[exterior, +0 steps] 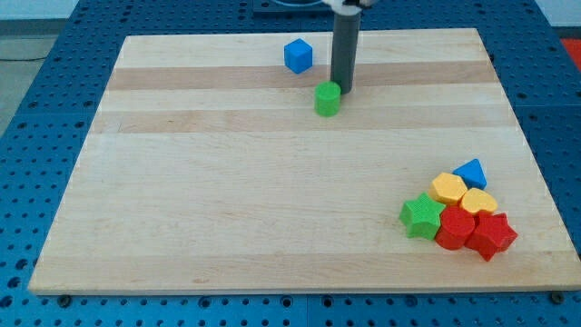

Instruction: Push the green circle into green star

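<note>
The green circle (328, 99) stands on the wooden board near the view's top, a little right of the middle. My tip (342, 90) rests just to its upper right, touching or almost touching it. The green star (422, 216) lies at the view's lower right, at the left edge of a cluster of blocks, far from the green circle.
A blue cube (298, 55) sits at the view's top, left of the rod. Next to the green star lie two yellow blocks (448, 188) (478, 202), a blue triangle (471, 172) and two red blocks (456, 228) (491, 235). The wooden board (227, 200) lies on a blue perforated table.
</note>
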{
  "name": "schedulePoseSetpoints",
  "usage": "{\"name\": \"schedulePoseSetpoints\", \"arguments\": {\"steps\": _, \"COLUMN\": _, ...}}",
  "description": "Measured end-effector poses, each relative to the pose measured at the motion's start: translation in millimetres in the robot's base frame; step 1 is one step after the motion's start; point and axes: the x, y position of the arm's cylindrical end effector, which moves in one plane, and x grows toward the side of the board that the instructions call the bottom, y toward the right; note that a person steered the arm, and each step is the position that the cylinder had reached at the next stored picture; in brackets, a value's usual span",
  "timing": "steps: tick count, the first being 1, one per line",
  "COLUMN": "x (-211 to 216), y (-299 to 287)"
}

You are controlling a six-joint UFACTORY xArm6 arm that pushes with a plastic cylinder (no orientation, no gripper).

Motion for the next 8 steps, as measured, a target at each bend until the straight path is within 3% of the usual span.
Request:
{"name": "schedulePoseSetpoints", "arguments": {"steps": 5, "x": 43, "y": -97}}
{"name": "schedulePoseSetpoints", "arguments": {"steps": 8, "x": 114, "y": -42}}
